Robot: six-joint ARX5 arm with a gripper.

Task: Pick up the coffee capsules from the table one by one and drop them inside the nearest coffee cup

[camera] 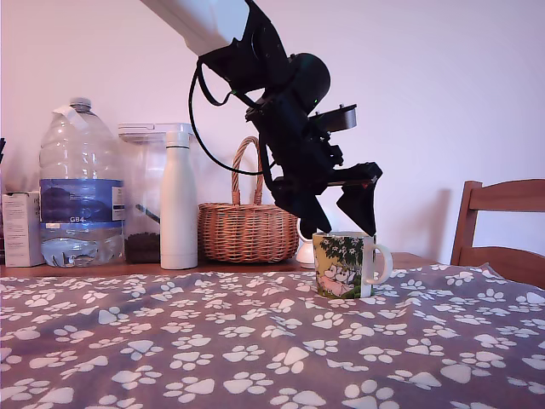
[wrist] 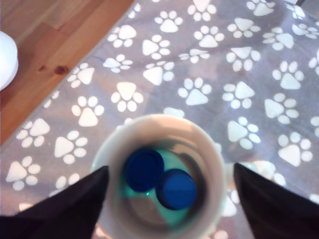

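The coffee cup (camera: 341, 266), a mug with a green and yellow cartoon picture and a white handle, stands on the paw-print cloth of the table (camera: 255, 341). My gripper (camera: 345, 228) hangs open just above its rim, one dark finger on each side. Looking straight down in the wrist view, the cup (wrist: 164, 122) holds two blue coffee capsules (wrist: 144, 170) (wrist: 176, 188) lying side by side on its bottom. My gripper (wrist: 169, 172) holds nothing, and its fingers (wrist: 65, 209) stand apart outside the cup's wall. No capsule shows on the cloth.
Along the back stand a white box (camera: 19, 228), a large water bottle (camera: 81, 187), a clear container (camera: 145, 196), a tall white bottle (camera: 179, 200) and a wicker basket (camera: 247, 226). A white round object (camera: 304, 253) sits behind the cup. A wooden chair (camera: 502, 221) is at the exterior view's right.
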